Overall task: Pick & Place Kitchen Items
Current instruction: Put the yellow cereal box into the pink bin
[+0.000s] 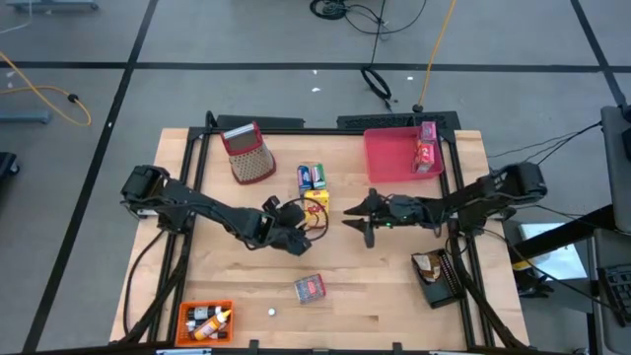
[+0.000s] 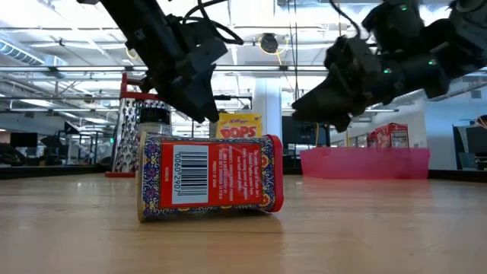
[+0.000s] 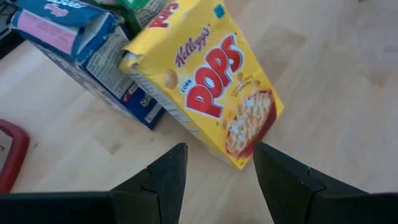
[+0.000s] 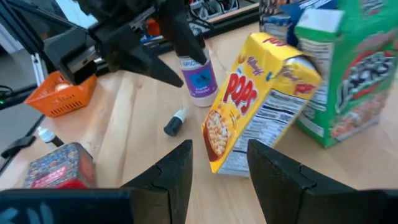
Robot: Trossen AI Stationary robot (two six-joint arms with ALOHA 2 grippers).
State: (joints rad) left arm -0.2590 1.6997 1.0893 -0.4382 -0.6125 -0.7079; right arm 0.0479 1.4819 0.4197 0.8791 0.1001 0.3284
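The cereal box (image 1: pixel 316 200) stands mid-table between both grippers (blue and green packets (image 1: pixel 312 177) just behind it).

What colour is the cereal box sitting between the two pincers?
Yellow, with red "POPS" lettering; the Corn Pops cereal box shows best in the left wrist view.

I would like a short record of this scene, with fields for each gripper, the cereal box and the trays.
left gripper: open, hovering near the yellow Corn Pops box
right gripper: open, facing the same box from the other side
Corn Pops box: tilted, leaning on the blue box
pink tray: far right, holds a red packet
orange tray: near left corner
red tin: lying on its side
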